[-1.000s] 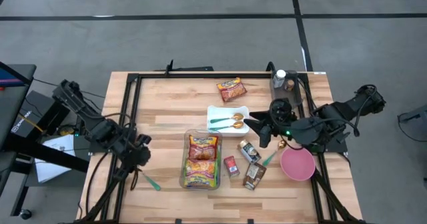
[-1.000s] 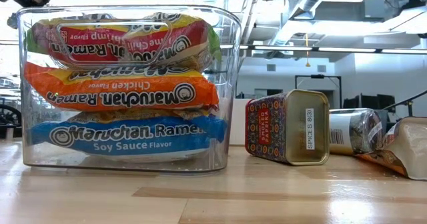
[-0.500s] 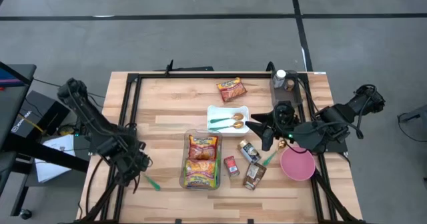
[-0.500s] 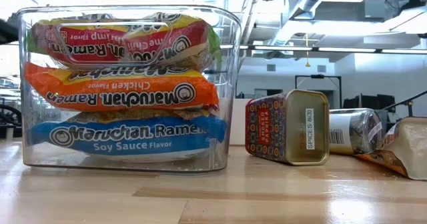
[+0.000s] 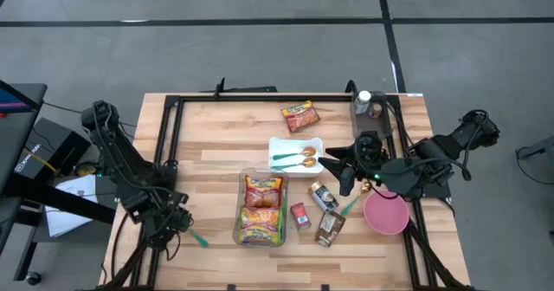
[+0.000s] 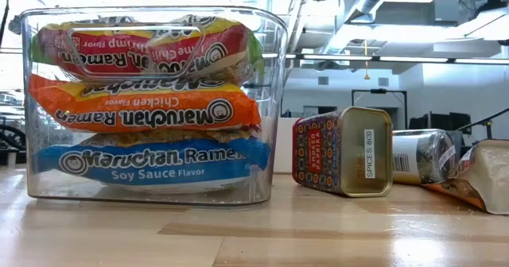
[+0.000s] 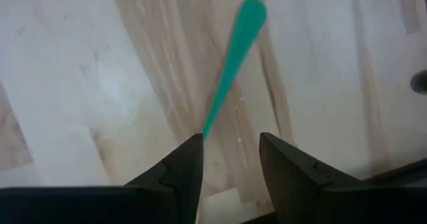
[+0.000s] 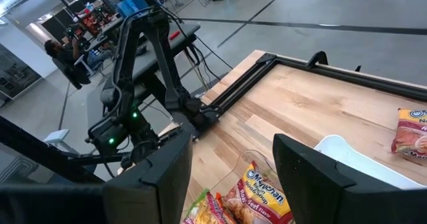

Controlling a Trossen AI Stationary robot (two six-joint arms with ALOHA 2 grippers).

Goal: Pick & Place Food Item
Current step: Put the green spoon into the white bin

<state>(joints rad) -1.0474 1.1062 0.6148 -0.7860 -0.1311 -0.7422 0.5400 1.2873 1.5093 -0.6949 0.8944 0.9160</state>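
Observation:
A clear bin near the table's middle holds stacked ramen packets. One more ramen packet lies flat at the far side. A teal utensil lies flat on the wood at the near left. My left gripper points down just over its end, fingers open with bare wood between them. My right gripper hangs open and raised beside the white tray, nothing between its fingers. My left gripper has one fingertip right at the teal utensil's thin end; whether it touches the utensil, I cannot tell. The utensil lies flat on the table, running away from the fingers.
The white tray holds two spoons. A red spice tin, a jar and a brown bag lie right of the bin. A pink bowl and a bottle stand at the right. Black frame rails edge the table.
My left gripper has gone down and toward the table's near edge, coming over the teal utensil. The utensil and the other things lie where they were.

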